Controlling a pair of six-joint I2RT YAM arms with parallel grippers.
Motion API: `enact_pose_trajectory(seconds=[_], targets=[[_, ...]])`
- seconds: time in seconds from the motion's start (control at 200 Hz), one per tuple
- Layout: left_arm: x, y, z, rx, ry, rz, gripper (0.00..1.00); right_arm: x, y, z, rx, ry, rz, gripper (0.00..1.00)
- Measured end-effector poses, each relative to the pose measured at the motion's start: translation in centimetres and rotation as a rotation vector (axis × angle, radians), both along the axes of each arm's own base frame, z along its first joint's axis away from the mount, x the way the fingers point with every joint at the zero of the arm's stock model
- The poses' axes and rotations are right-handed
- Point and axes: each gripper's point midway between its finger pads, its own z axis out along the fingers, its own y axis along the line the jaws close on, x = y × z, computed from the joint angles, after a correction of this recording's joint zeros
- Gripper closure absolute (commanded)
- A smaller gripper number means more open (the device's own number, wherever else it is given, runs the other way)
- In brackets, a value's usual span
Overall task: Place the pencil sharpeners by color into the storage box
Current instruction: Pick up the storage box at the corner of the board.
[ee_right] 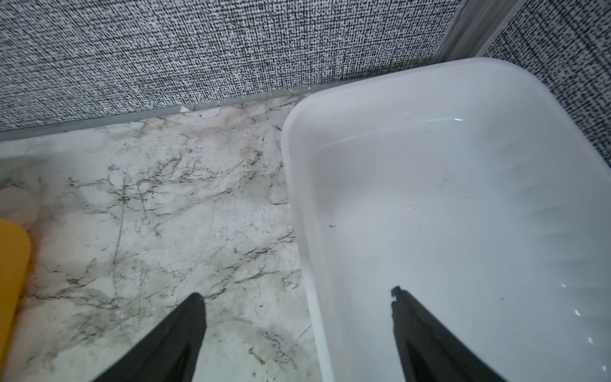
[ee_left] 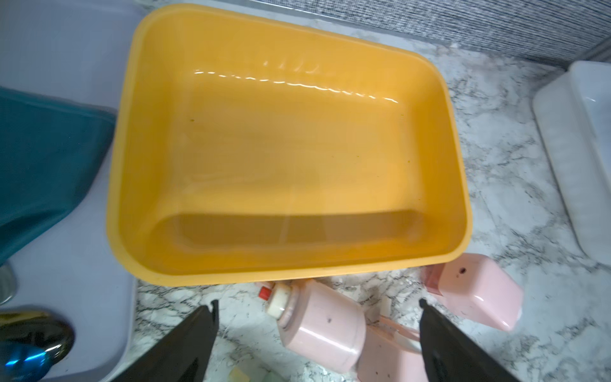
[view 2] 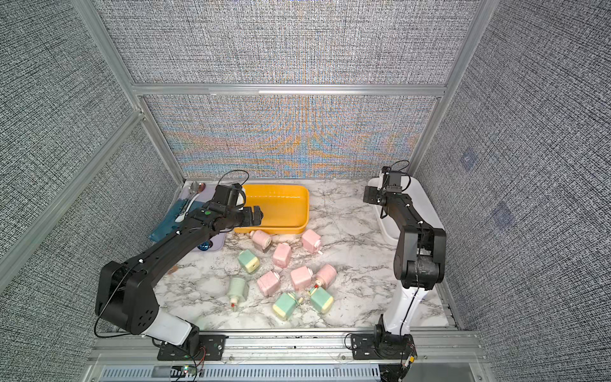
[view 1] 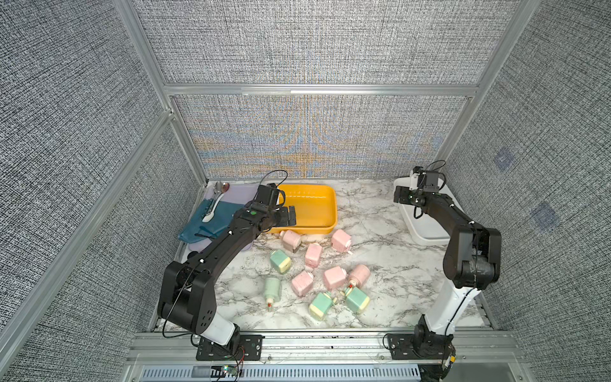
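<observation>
Several pink pencil sharpeners (view 1: 313,254) and several mint-green ones (view 1: 280,261) lie scattered on the marble table in both top views. A yellow storage box (view 1: 310,208) stands empty at the back, and a white one (view 1: 426,228) stands empty at the right. My left gripper (view 1: 291,215) hangs open over the yellow box's near rim. In the left wrist view its black fingers frame a pink sharpener (ee_left: 324,327) lying just outside the yellow box (ee_left: 281,148). My right gripper (view 1: 398,195) is open and holds nothing. It straddles the left rim of the white box (ee_right: 463,215).
A lilac tray (view 1: 238,191) at the back left holds a teal cloth (view 1: 211,221) and spoons (view 1: 215,201). Grey fabric walls with aluminium posts close in the table on three sides. A second pink sharpener (ee_left: 479,294) lies by the yellow box's corner.
</observation>
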Motion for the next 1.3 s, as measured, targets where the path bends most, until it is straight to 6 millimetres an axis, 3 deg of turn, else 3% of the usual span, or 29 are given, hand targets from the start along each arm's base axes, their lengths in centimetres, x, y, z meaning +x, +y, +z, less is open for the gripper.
enact_pose_trajectory(seconds=[0.335,0.52,0.756,0.956,1.296], targets=[[-2.7,-7.5,3.1,-0.079,-0.123,-0.334,0.01,1.9,-0.7,-3.6,-0.060,0.091,0.072,0.28],[-4.0,-9.8,3.8,-0.087,-0.161,-0.459,0.01,2.6,-0.7,-5.8,-0.066,0.143,0.093,0.50],[-3.6,-10.5,3.1,-0.072,-0.151,-0.487,0.01,2.9,-0.3,-7.2,-0.071,0.180,0.126,0.83],[-3.4,-10.6,2.8,-0.065,-0.146,-0.489,0.01,3.2,0.2,-6.9,-0.093,0.179,0.157,1.00],[-2.8,-10.5,1.8,-0.046,-0.127,-0.464,0.01,2.9,0.6,-5.4,-0.139,0.184,0.242,1.00]])
